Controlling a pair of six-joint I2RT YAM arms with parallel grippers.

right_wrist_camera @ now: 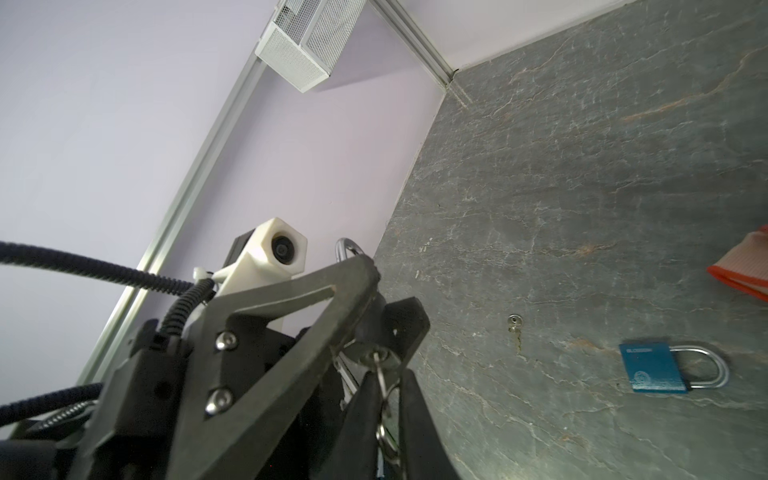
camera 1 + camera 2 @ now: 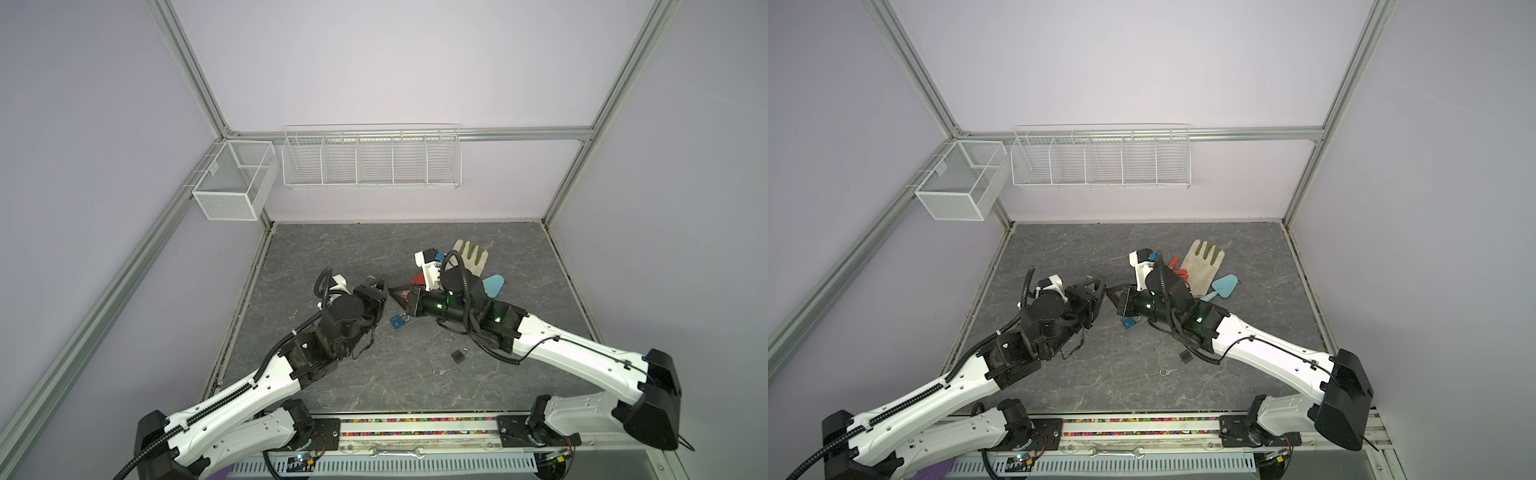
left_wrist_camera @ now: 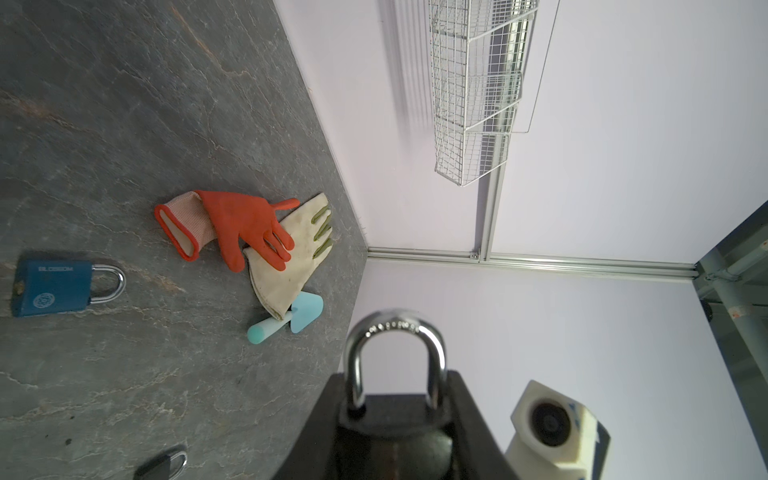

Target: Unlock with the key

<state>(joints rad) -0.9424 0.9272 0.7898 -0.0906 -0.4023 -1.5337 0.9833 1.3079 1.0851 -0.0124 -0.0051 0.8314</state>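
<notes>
My left gripper point(image 3: 395, 386) is shut on a black padlock point(image 3: 395, 411) with its silver shackle point(image 3: 395, 328) sticking out past the fingertips. In the right wrist view a key point(image 1: 377, 362) with a ring sits in the keyhole at the base of that padlock point(image 1: 368, 326). My right gripper point(image 1: 388, 378) stands slightly open, a finger on each side of the key and a thin gap showing. In both top views the left gripper point(image 2: 376, 291) point(image 2: 1094, 293) and the right gripper point(image 2: 395, 297) point(image 2: 1113, 297) meet tip to tip above the middle of the table.
A blue padlock point(image 2: 398, 322) point(image 1: 652, 372) lies under the grippers. A small black padlock point(image 2: 459, 356) and a loose key point(image 2: 438, 371) lie nearer the front. A red glove point(image 3: 241, 228), cream glove point(image 2: 469, 257) and light-blue trowel point(image 2: 494, 286) lie at the back right. A wire rack point(image 2: 372, 158) hangs on the wall.
</notes>
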